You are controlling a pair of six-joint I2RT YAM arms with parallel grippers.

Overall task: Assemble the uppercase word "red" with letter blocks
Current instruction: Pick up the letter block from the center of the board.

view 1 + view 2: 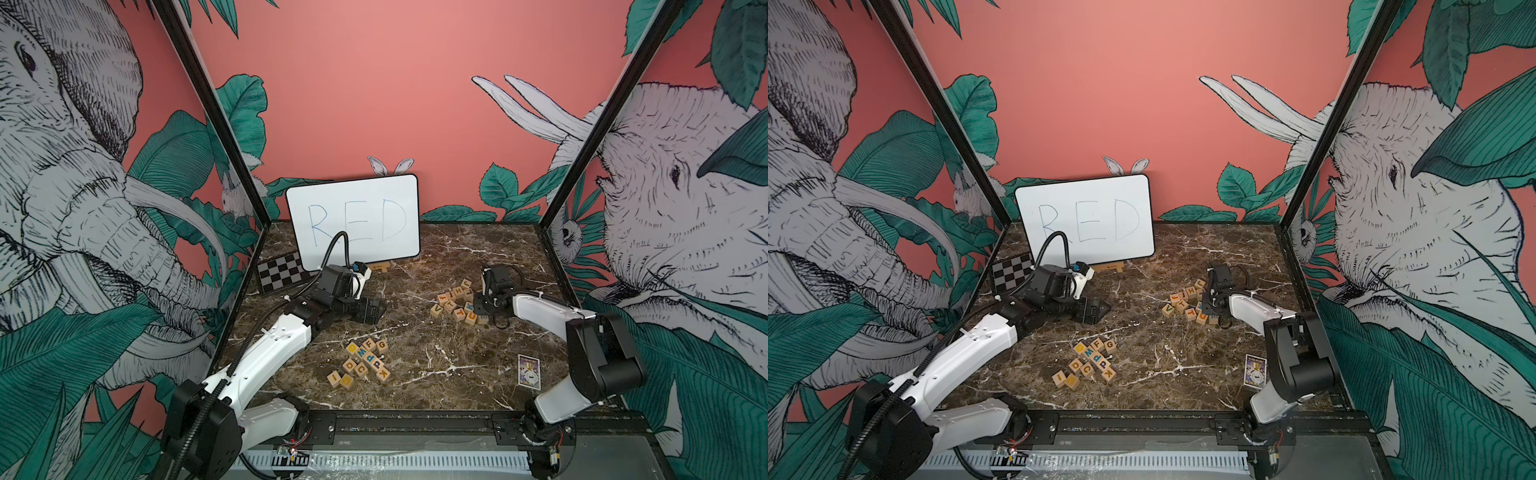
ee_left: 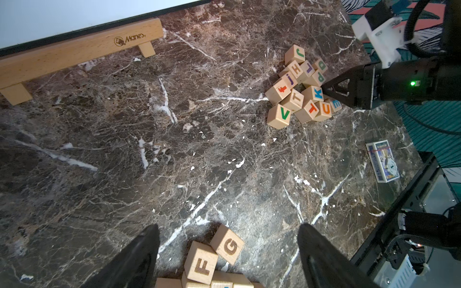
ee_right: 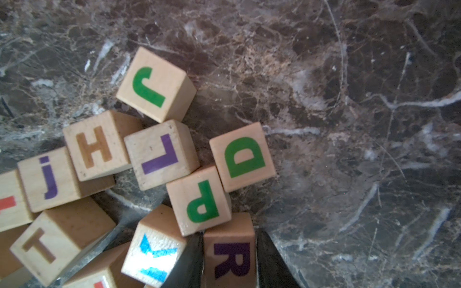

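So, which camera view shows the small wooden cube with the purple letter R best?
The right wrist view: the light-wood cube with the purple R fills the foreground, between the fingers of the right gripper. In both top views and the left wrist view it cannot be seen.

Soft even light, faint shadows, warped edges, mild blur

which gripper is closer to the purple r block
Right. The right gripper is shut on the purple R block; the left gripper is open, well away, by the G block in the other cluster.
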